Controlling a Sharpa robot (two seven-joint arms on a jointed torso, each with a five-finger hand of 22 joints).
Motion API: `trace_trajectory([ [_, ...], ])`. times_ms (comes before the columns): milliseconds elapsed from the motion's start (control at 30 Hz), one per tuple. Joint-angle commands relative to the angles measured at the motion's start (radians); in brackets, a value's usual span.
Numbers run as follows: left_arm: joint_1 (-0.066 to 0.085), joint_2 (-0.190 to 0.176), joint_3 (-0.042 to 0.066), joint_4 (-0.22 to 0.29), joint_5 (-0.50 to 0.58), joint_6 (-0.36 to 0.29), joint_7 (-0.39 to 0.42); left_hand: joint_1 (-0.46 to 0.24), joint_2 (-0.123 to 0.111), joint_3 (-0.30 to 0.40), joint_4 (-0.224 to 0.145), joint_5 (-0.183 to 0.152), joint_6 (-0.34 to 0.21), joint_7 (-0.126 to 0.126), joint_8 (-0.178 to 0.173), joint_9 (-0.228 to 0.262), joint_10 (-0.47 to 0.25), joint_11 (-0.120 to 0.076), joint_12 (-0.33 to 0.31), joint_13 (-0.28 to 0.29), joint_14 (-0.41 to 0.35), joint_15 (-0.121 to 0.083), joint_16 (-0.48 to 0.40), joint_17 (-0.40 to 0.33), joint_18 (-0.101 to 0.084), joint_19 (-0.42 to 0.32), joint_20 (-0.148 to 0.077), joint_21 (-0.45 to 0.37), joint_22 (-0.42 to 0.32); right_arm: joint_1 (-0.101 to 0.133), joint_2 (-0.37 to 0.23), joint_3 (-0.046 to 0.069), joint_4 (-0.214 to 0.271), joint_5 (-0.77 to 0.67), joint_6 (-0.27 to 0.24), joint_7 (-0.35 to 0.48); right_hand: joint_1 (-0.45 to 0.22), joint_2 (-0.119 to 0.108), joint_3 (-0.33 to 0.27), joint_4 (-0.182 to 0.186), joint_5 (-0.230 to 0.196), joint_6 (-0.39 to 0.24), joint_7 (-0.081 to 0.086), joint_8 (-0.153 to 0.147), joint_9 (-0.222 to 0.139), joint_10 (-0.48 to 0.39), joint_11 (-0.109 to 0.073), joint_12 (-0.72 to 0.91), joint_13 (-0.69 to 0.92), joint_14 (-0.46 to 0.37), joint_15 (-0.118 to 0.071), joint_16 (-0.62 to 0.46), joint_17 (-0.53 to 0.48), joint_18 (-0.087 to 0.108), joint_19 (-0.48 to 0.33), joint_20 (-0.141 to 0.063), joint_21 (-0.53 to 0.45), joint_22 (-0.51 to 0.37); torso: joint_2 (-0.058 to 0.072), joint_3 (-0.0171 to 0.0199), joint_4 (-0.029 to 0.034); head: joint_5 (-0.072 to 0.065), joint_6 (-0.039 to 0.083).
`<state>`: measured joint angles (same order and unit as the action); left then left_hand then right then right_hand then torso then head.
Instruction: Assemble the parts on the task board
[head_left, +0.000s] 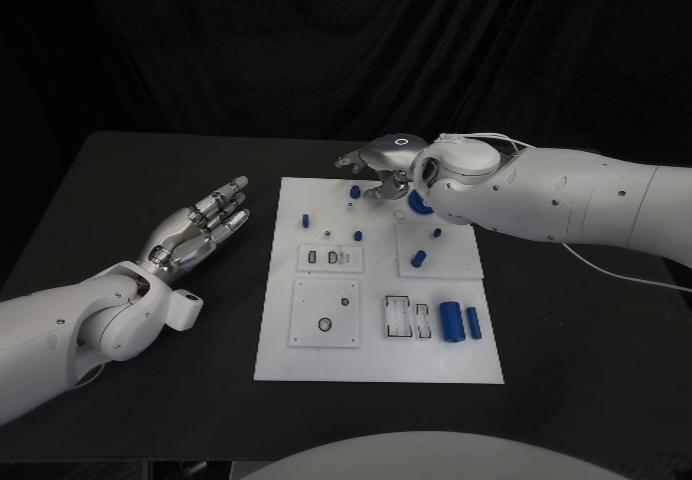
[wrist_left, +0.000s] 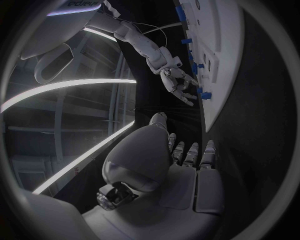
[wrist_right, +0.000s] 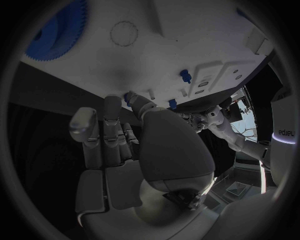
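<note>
The task board (head_left: 378, 370) lies in the middle of the tabletop (head_left: 130, 180), its long sides running from the near edge toward the far edge, with bare black table showing all round it. The widest open strip is to the left of the board's left edge, and another lies between its near edge and the table's near edge.

The left hand (head_left: 199, 232) rests over that left strip, near the board's far left corner but apart from its edge. Its fingers are stretched out and lightly spread toward the far side, holding nothing.

The right hand (head_left: 381, 168) hangs over the board's far edge, fingers curled downward above the far middle of the plate. In the right wrist view a fingertip sits against a small blue peg (wrist_right: 129, 98) at the board's edge, but whether the peg is pinched cannot be told.

A blue gear (wrist_right: 57, 31) lies by the board's far right corner, partly hidden under the right forearm in the head view. Small blue pegs (head_left: 304, 220) stand near the far left part, two more (head_left: 418, 258) on the raised square right of middle. Two blue cylinders (head_left: 450, 322) lie side by side near the right edge, toward the near right corner
</note>
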<state>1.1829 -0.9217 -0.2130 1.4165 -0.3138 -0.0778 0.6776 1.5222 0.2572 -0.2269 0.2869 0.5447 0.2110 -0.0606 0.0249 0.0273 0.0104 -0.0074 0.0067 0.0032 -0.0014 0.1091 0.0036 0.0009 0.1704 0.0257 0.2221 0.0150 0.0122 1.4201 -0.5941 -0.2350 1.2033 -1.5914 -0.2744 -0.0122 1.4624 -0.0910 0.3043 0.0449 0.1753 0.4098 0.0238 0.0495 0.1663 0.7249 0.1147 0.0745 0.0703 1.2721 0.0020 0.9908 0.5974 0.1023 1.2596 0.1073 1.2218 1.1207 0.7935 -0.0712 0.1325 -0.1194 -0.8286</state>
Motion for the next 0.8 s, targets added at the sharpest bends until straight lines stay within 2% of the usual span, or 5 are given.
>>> trace_trajectory([
  [33, 0.002, -0.003, 0.001, 0.005, -0.001, 0.009, 0.118, 0.008, 0.0, 0.006, -0.001, 0.008, 0.002, 0.008, 0.004, 0.002, -0.002, 0.009, -0.004, -0.001, 0.001, 0.008, -0.004, -0.001, 0.01, 0.001, 0.007, 0.006, 0.001, 0.015, -0.027, 0.003, 0.031, 0.003, -0.085, 0.006, 0.018, 0.003, -0.009, -0.003, 0.005, 0.021, 0.004, 0.001, -0.001, 0.003, -0.001, 0.008, 0.002, -0.009, -0.002, -0.007, -0.001, 0.012, -0.006, 0.001, -0.007, -0.001, -0.001, 0.0002, 0.0001, 0.003, 0.004],
  [367, 0.002, -0.016, 0.001, 0.013, -0.001, 0.002, 0.116, 0.008, -0.001, 0.006, -0.001, 0.011, 0.003, 0.009, 0.004, 0.002, -0.001, 0.009, -0.004, 0.0, 0.001, 0.009, -0.004, -0.001, 0.01, 0.001, 0.008, 0.006, 0.001, 0.096, -0.187, 0.004, 0.213, 0.004, -0.11, -0.031, 0.021, 0.023, -0.023, 0.011, 0.025, 0.282, 0.071, 0.038, 0.03, 0.143, -0.011, 0.134, 0.03, 0.042, -0.011, 0.048, 0.072, 0.002, 0.042, -0.008, 0.028, 0.057, -0.001, 0.0002, -0.0023, 0.009, 0.005],
  [567, 0.002, -0.017, 0.001, 0.014, -0.001, 0.001, 0.115, 0.008, -0.001, 0.007, -0.001, 0.012, 0.003, 0.009, 0.004, 0.002, -0.002, 0.009, -0.004, -0.001, 0.001, 0.009, -0.004, -0.001, 0.01, 0.001, 0.008, 0.006, 0.001, 0.116, -0.279, -0.003, 0.284, 0.004, -0.056, -0.077, -0.007, 0.009, -0.042, 0.04, -0.007, 0.382, 0.097, 0.049, 0.033, 0.318, -0.067, 0.392, 0.183, 0.055, -0.03, 0.057, 0.089, -0.002, 0.054, -0.024, 0.035, 0.079, -0.001, -0.0001, -0.0016, 0.004, 0.004],
  [667, 0.002, -0.014, 0.001, 0.012, -0.001, 0.003, 0.114, 0.008, -0.001, 0.007, -0.001, 0.012, 0.003, 0.009, 0.004, 0.002, -0.002, 0.009, -0.004, -0.001, 0.001, 0.009, -0.004, -0.001, 0.01, 0.001, 0.008, 0.006, 0.001, 0.116, -0.299, -0.007, 0.287, 0.004, -0.02, -0.102, -0.055, 0.006, -0.089, 0.079, -0.045, 0.395, 0.087, 0.026, 0.022, 0.25, -0.086, 0.797, 0.524, 0.063, -0.039, 0.062, 0.103, -0.004, 0.062, -0.032, 0.032, 0.092, -0.001, -0.0007, -0.001, 0.002, 0.003],
  [800, 0.002, -0.011, 0.001, 0.009, -0.001, 0.006, 0.114, 0.009, -0.001, 0.007, -0.001, 0.013, 0.002, 0.009, 0.004, 0.002, -0.002, 0.009, -0.004, -0.001, 0.001, 0.009, -0.004, -0.001, 0.01, 0.001, 0.008, 0.006, 0.001, 0.105, -0.308, -0.009, 0.277, 0.004, 0.01, -0.128, -0.12, 0.021, -0.123, 0.123, -0.045, 0.426, 0.086, 0.028, 0.026, 0.583, -0.093, 1.343, 1.224, 0.173, -0.047, 0.299, 0.463, -0.03, 0.137, -0.041, 0.124, 0.197, -0.001, -0.0007, -0.0016, 0.001, 0.004],
])
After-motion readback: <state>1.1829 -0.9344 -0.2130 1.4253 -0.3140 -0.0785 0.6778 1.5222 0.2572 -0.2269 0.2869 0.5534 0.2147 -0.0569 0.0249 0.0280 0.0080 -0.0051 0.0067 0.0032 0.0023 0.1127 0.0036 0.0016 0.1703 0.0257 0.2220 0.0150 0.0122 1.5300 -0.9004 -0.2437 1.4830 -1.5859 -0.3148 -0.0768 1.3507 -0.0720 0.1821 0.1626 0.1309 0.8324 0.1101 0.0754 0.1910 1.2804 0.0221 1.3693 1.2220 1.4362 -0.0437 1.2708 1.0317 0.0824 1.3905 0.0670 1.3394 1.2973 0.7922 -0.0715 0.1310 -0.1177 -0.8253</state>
